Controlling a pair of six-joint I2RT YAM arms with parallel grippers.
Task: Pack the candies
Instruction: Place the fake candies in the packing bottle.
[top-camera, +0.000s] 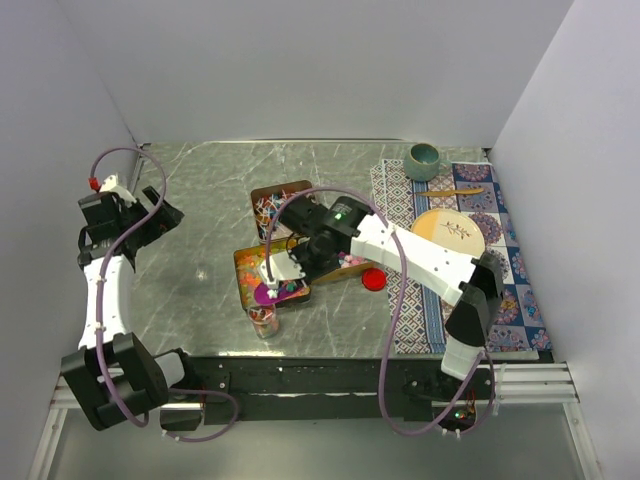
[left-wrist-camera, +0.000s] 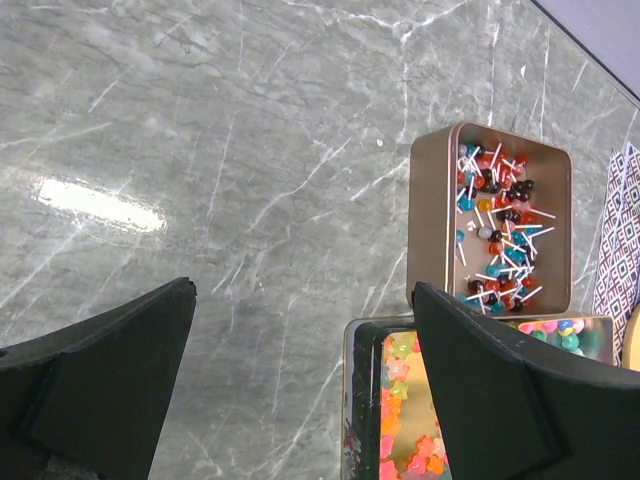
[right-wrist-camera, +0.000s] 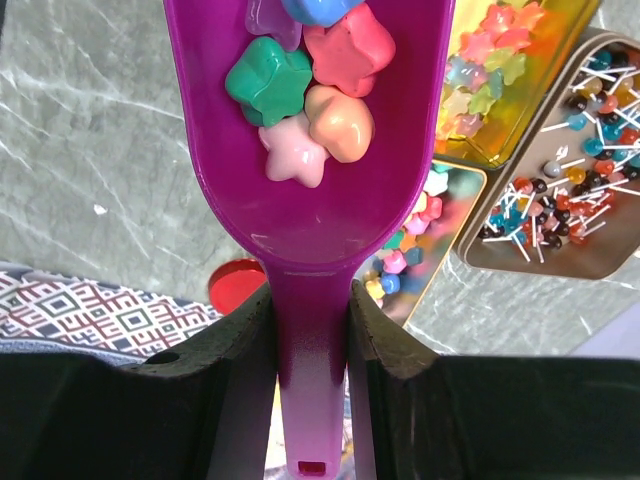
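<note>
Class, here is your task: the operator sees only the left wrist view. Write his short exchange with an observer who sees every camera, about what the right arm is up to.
Operator: I see a lollipop tin, a jelly tin and part of a third candy tin on the marble. Is the right arm holding anything?
Observer: Yes. The right jaws are shut on the handle of a purple scoop.
Operator: Is the scoop loaded?
Observer: It is. A few star-shaped candies lie in its bowl: green, pink, orange and red.
</note>
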